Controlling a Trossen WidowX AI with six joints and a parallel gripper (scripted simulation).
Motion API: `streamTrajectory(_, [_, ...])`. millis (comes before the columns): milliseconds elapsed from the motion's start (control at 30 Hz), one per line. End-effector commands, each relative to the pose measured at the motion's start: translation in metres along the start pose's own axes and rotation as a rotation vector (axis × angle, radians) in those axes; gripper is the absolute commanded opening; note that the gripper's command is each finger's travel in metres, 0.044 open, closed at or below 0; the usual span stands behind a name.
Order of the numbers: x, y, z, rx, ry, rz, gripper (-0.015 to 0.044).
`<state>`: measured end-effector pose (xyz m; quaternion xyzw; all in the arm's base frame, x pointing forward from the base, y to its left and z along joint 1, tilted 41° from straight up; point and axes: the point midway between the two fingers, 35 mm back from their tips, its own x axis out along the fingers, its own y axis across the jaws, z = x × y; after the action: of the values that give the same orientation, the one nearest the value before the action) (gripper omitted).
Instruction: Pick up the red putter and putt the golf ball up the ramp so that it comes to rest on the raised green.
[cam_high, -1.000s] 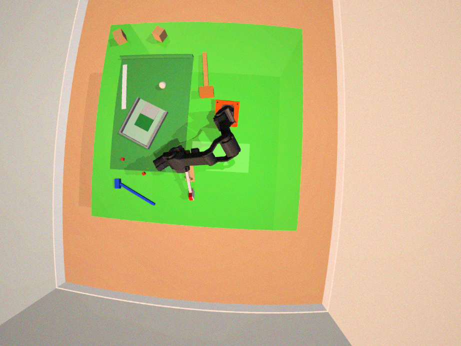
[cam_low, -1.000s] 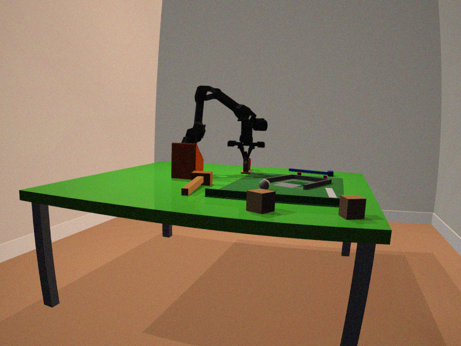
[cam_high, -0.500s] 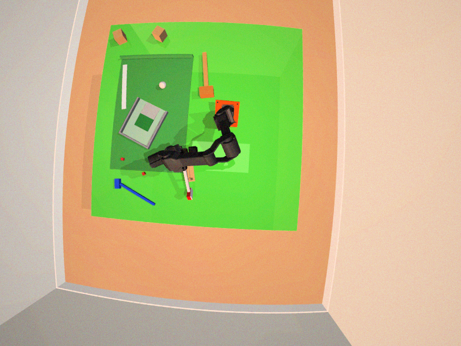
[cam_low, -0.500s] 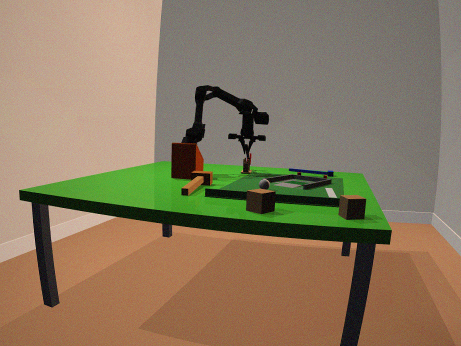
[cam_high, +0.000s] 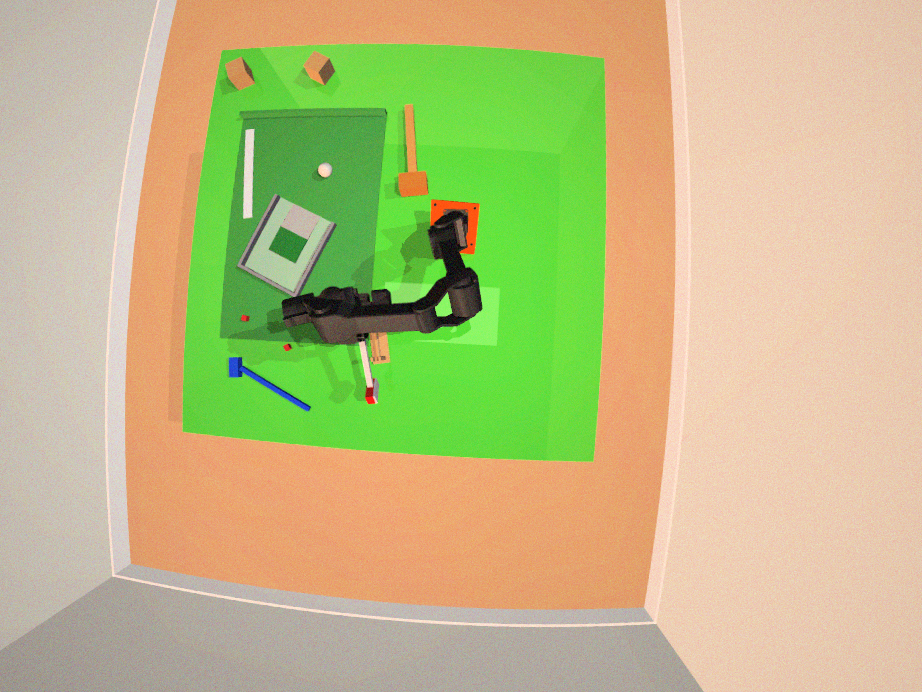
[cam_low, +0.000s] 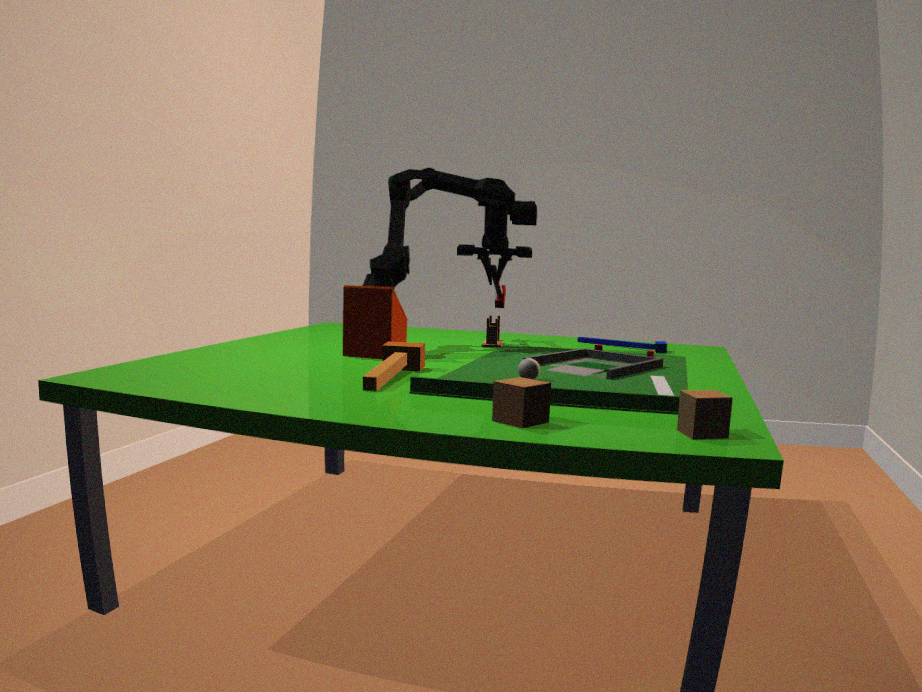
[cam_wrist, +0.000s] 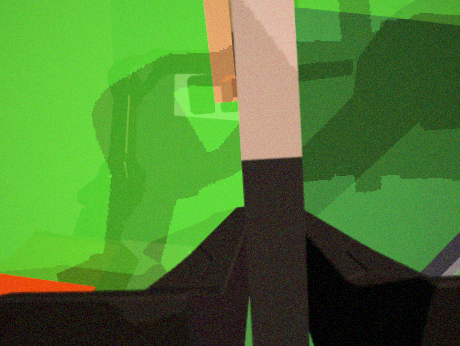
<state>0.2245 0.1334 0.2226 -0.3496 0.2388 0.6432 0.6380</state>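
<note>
The red putter (cam_high: 365, 364) (cam_low: 500, 296) (cam_wrist: 267, 85) has a pale shaft, a black grip and a red head. My gripper (cam_low: 493, 281) (cam_wrist: 265, 217) is shut on its black grip and holds it in the air, above the wooden stand (cam_high: 380, 350) (cam_low: 492, 332) (cam_wrist: 220, 55). In the top view the arm hides the fingers. The white golf ball (cam_high: 324, 169) (cam_low: 528, 367) rests on the dark green mat (cam_high: 353, 141). The walled platform has a grey ramp (cam_high: 299, 220) (cam_low: 577, 369) on the ball's side and a dark green square, the green (cam_high: 287, 246), behind it.
A blue club (cam_high: 275, 388) (cam_low: 618, 343) lies beyond the mat near two small red cubes (cam_high: 244, 318) (cam_high: 287, 347). An orange mallet (cam_high: 409, 141) (cam_low: 387, 370) lies beside the mat near the arm's base. Two wooden blocks (cam_high: 239, 73) (cam_high: 319, 68) stand near a table corner. A white strip (cam_high: 248, 173) (cam_low: 661, 385) lies on the mat.
</note>
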Motion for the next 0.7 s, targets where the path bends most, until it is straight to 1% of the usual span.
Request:
streamTrajectory(0, [0.003, -0.011, -0.019, 0.101, 0.022, -0.004, 0.0000])
streamTrajectory(333, [0.006, -0.037, -0.089, 0.448, 0.075, -0.029, 0.0000])
streamTrajectory(667, [0.005, -0.046, -0.163, 0.796, 0.106, -0.051, 0.0000])
